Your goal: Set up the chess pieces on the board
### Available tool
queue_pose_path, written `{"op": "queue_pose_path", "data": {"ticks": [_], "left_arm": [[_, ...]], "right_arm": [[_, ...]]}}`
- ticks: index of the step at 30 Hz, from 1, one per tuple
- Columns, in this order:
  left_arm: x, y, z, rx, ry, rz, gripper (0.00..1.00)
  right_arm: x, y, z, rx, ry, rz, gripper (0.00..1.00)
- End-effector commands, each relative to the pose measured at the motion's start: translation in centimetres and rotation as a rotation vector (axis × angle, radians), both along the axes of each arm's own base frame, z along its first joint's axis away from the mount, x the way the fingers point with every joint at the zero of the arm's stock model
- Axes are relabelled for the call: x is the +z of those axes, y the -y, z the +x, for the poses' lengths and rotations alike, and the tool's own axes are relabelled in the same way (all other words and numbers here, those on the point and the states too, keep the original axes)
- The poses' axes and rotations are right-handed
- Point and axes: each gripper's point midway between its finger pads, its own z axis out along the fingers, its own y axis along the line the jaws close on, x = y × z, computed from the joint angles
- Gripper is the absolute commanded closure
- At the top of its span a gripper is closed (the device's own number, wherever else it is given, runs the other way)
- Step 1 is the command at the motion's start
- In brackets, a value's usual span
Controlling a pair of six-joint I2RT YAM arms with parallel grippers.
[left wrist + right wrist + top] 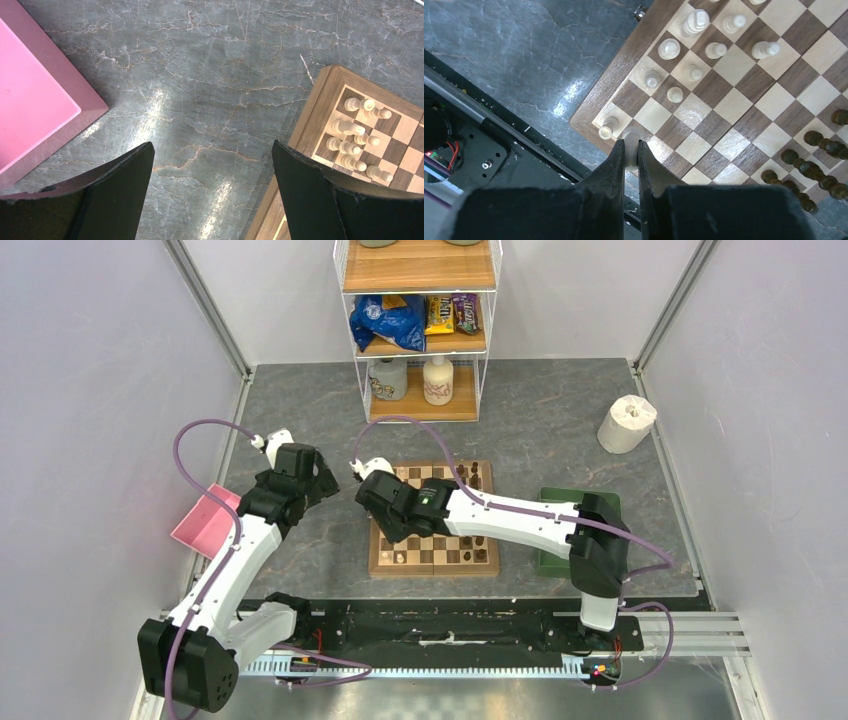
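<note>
Currently: right gripper (631, 150) pinched tight on pale piece (631, 134), above edge square of board (734, 105), just beside corner piece (608, 126). Cannot tell whether held piece touches board. Other pale pieces (694, 50) stand in two rows along same side; dark pieces (819, 160) stand along opposite side. Left gripper (212, 170) spread wide, holding nothing, above bare table (200, 75) between pink tray (35, 100) and board corner.

a grey marbled table (540, 420) carries the board (430, 571) at frame centre. a pink tray (205, 523) lies left, a green tray (552, 558) right, a paper roll (627, 423) upper right, a shelf unit (420, 408) top centre.
</note>
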Motion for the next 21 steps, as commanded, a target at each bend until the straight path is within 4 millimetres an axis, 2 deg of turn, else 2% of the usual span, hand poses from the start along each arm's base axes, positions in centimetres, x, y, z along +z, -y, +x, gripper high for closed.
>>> {"op": "queue_pose_path", "data": {"ticks": [1,6,16,21], "left_arm": [[0.7,0.0,0.5,0.029,0.045,-0.026,0.05],[0.8,-0.1,0.4,0.031,0.047,-0.027,0.05],[0.8,-0.1,0.4,0.032,0.045,-0.024,0.05],[0.8,-0.1,0.4,0.031,0.045,-0.024,0.05]], "right_arm": [[0.9,-1.8,-0.3,0.046,0.017,0.023,0.89],[-0.3,-2.7,-1.0,0.086,0.006,0.001,0.89],[-2.6,-3.2,-0.1,0.096,0.028,-0.058,0.88],[-3.1,-3.6,0.1,0.097,0.034,-0.060,0.88]]}}
